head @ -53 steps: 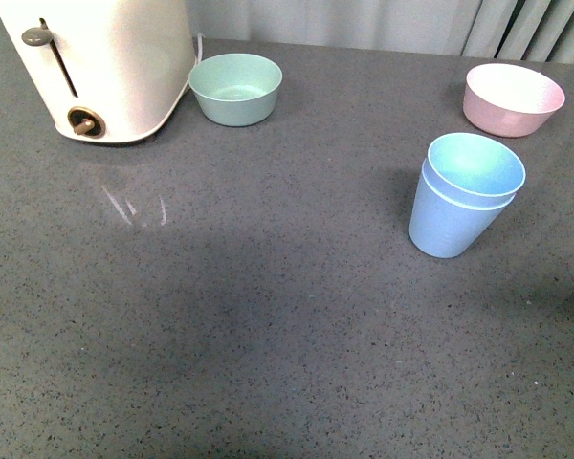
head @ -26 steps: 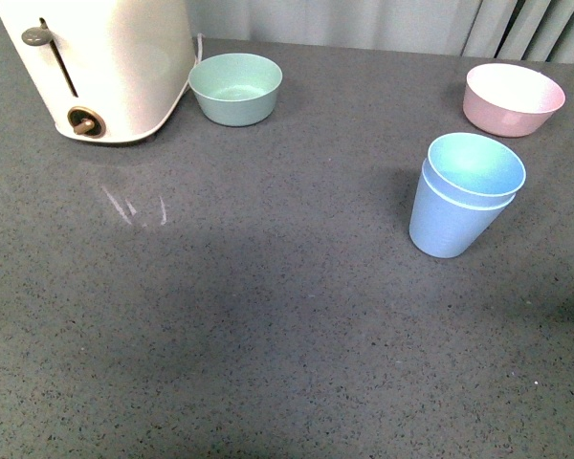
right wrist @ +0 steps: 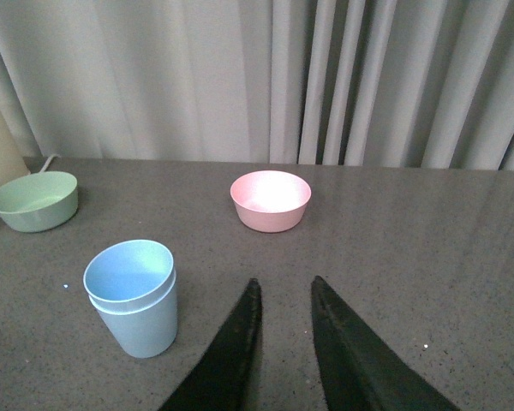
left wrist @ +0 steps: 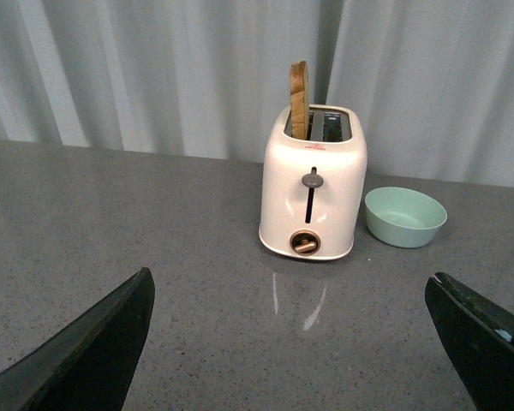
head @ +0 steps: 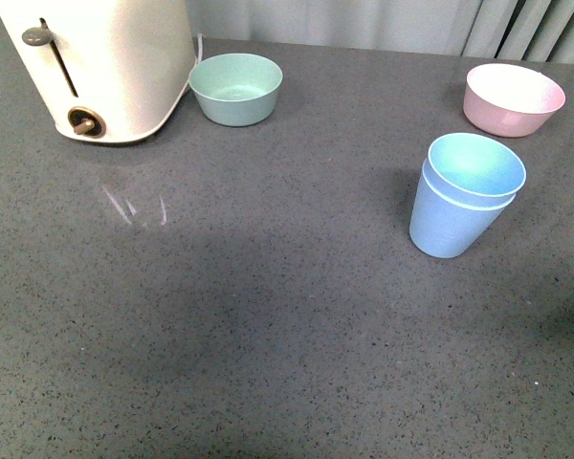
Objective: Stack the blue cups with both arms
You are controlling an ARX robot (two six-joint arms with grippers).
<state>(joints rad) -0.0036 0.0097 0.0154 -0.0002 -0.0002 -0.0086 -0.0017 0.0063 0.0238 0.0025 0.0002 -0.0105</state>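
Observation:
Two light blue cups point(head: 459, 201) stand nested, one inside the other, upright on the grey table toward the right. The same stacked blue cups point(right wrist: 135, 297) show in the right wrist view. My right gripper point(right wrist: 285, 284) is partly open with nothing between its black fingers and hangs over bare table apart from the cups. My left gripper point(left wrist: 291, 287) is open and empty, its fingers point(left wrist: 98, 342) spread wide over bare table facing the toaster. Neither arm appears in the front view.
A cream toaster point(head: 100, 62) with a slice of bread point(left wrist: 299, 98) stands at the back left. A mint-green bowl point(head: 235, 88) sits beside it. A pink bowl point(head: 512, 98) sits at the back right, behind the cups. Curtains hang behind the table.

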